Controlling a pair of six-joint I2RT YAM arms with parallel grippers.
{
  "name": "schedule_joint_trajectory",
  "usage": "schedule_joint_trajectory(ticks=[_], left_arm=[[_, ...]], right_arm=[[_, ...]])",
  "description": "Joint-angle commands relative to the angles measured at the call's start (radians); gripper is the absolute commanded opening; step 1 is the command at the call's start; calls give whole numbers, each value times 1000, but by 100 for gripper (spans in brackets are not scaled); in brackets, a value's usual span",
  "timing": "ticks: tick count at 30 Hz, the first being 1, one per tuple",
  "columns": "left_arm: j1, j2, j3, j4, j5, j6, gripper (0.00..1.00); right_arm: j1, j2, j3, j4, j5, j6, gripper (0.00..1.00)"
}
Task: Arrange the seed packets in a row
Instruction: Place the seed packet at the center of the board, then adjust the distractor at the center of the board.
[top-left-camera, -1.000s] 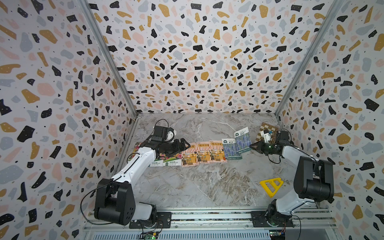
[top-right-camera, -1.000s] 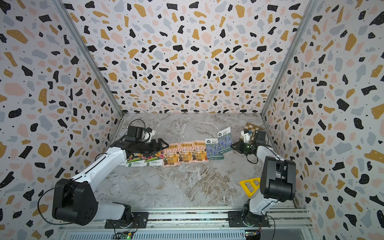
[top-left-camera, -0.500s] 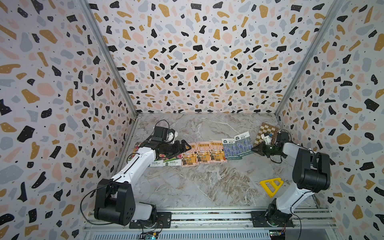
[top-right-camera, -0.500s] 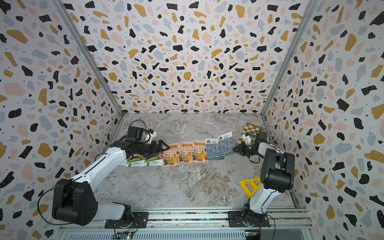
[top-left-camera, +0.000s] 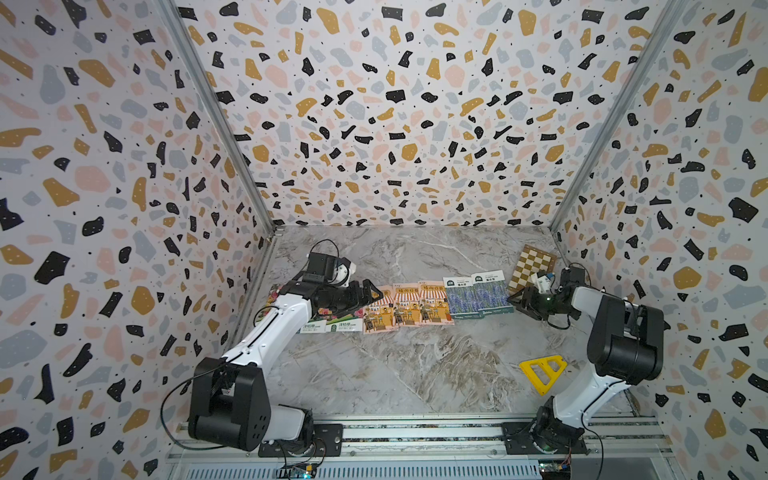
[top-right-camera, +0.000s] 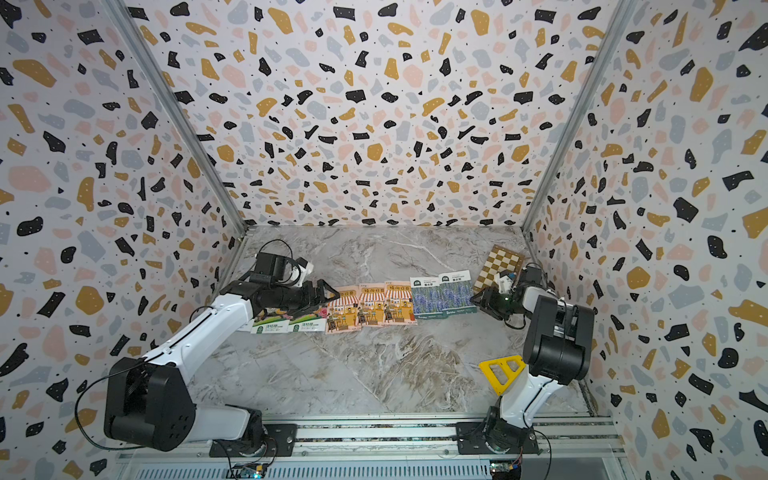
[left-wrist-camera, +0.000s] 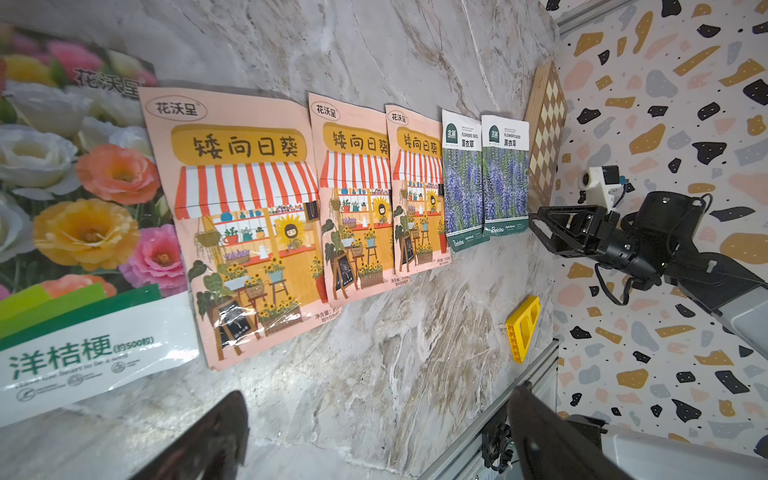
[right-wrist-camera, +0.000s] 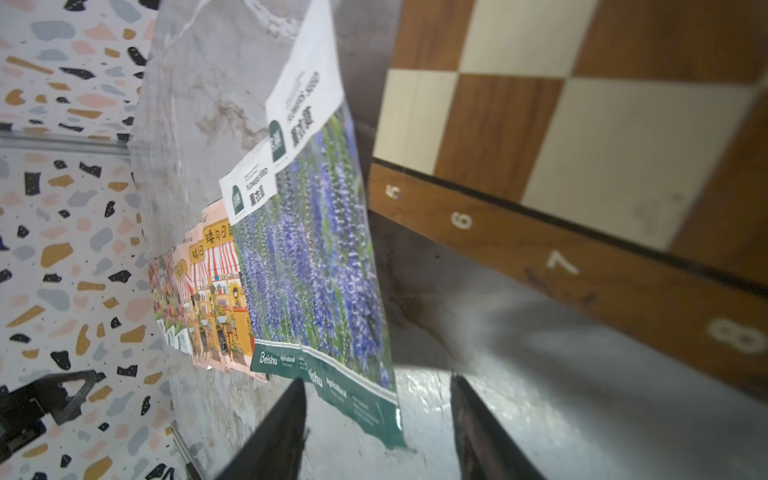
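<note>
The seed packets lie side by side in a row across the marble table. From the left there are flower-photo packets (top-left-camera: 332, 325), three pink awning packets (top-left-camera: 407, 308) and two lavender packets (top-left-camera: 478, 296). My left gripper (top-left-camera: 372, 293) hovers open over the flower packets, next to the first awning packet (left-wrist-camera: 245, 216); nothing is between its fingers (left-wrist-camera: 224, 432). My right gripper (top-left-camera: 517, 299) stands open at the right end of the row. In the right wrist view the last lavender packet (right-wrist-camera: 324, 257) lies flat, its lower corner in the gap between the parted jaws, ungripped.
A brown-and-cream checkerboard (top-left-camera: 534, 266) lies at the back right, just behind my right gripper. A yellow triangular frame (top-left-camera: 542, 372) rests at the front right beside the right arm's base. Patterned walls close in three sides, and a rail (top-left-camera: 415, 432) runs along the front.
My right gripper carried the last lavender packet down beside the other one, then opened and let it go. The left arm has stayed still.
</note>
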Motion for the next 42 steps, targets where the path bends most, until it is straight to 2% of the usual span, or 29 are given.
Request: schedule_joint_trajectory(ticks=[1,7,10,13,19,22,32,42], left_arm=[[9,-25,-3,-6,-29,26,97],[20,-56,-1,-29,-127,27,97],[26,-86,-6,-28,-168,27,97],[29,-98,-9,-25,-184,28,98],[31,-97,-6,-31,-199,33,98],[33,-95,-8,-33,-210,36,98],[34,-73,-7,-32,-217,39,98],[37,-66,-9,-31,-216,39,98]], right_arm=[[-2,-58,46,-29,100,4,64],[0,-174,35,0,262,51,75],[23,-223,11,36,296,62,77],[108,-232,18,60,380,64,75],[321,-116,106,99,505,86,68],[368,-21,166,99,544,96,64],[368,129,230,76,586,84,62],[335,130,203,73,593,76,62]])
